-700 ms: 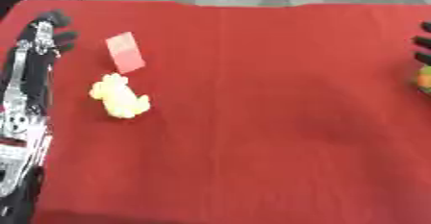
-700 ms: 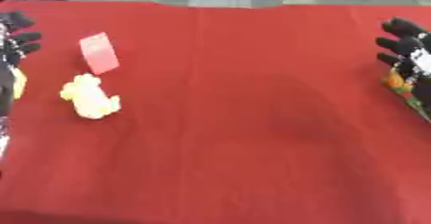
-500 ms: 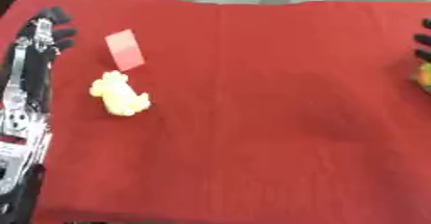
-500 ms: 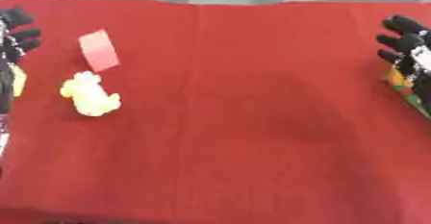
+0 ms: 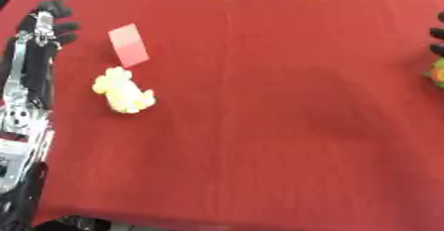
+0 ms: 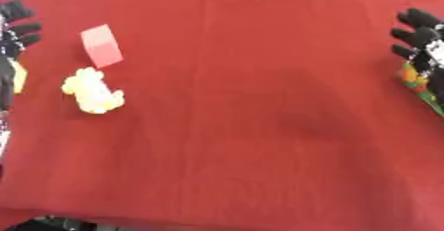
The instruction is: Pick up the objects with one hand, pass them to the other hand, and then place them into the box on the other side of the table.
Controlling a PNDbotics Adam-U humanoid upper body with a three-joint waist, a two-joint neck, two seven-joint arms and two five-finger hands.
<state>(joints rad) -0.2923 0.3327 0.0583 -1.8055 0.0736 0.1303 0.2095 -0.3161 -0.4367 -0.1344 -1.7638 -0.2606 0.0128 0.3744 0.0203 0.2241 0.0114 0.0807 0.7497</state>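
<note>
A pink block [image 5: 128,45] lies tilted on the red cloth at the upper left. Just below it sits a lumpy pale-yellow object [image 5: 123,90]. My left arm runs up the left edge, and my left hand [image 5: 48,19] hovers open left of the pink block, fingers pointing away, touching neither thing. At the right edge my right hand [image 6: 420,36] is open with spread fingers. It hovers over an orange and green thing [image 6: 415,80] that is cut off by the view's edge. Neither hand holds anything.
The red cloth [image 5: 277,126] covers the table, with its far edge along the top and its near edge at the bottom. A small yellow shape [image 6: 18,77] shows beside my left arm at the left edge.
The whole picture has slid slightly upward, so the camera has moved. The block, the yellow object and both hands keep their places relative to each other.
</note>
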